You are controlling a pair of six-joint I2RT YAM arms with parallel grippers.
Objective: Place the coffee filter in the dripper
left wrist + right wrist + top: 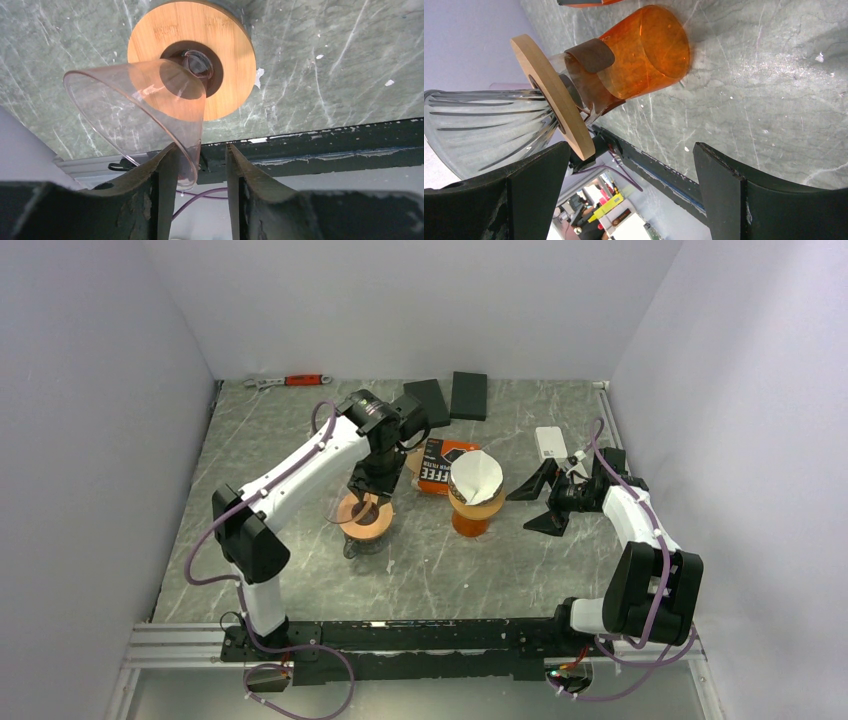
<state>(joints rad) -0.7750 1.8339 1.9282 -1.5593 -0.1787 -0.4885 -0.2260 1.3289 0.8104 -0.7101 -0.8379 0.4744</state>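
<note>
A white paper coffee filter (476, 477) sits open in the ribbed clear dripper (484, 125) with a wooden collar (551, 95) on top of the orange carafe (472, 518), mid-table. A second dripper, a clear pinkish cone (135, 105) on a wooden disc (200, 30), stands to its left (365, 515) and holds no filter. My left gripper (200, 147) hangs over this cone (362, 490), jaws a little apart, with the cone's rim between them and against the left finger. My right gripper (631, 170) is wide open and empty, just right of the carafe (540, 502).
An orange filter packet (440, 462) lies behind the carafe. Two black blocks (428, 400) (468, 395) and a red-handled wrench (290, 381) lie at the back edge. A white box (551, 443) lies at the right. The black front rail (325, 145) is close below.
</note>
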